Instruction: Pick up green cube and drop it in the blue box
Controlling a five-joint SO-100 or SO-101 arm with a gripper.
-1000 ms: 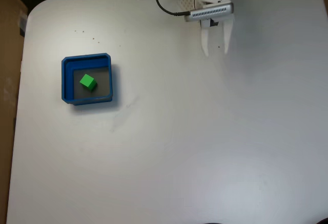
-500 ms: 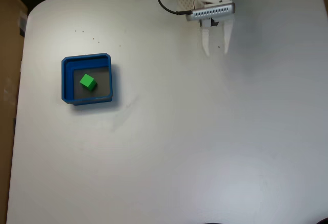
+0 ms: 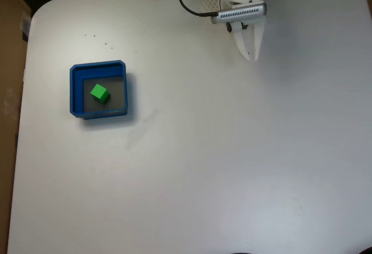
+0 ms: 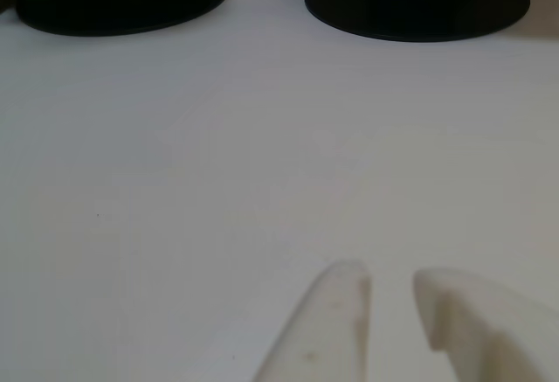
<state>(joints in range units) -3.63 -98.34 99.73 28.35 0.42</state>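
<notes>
White gripper (image 3: 250, 56) near the table's (image 3: 203, 167) top edge in the fixed view, fingers nearly together, holding nothing; green cube (image 3: 100, 93) lies inside the blue box (image 3: 74, 91) near the left edge. Other view: fingertips (image 4: 348, 288) narrowly apart

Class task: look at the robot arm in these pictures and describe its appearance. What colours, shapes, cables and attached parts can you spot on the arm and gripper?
The gripper has two white, tapering plastic fingers, smooth and matte, with rounded tips. Above them, in the fixed view, sits a slim grey bar with a ribbed edge. A black cable curves away from that bar. The arm body is white with small dark fittings.
</notes>
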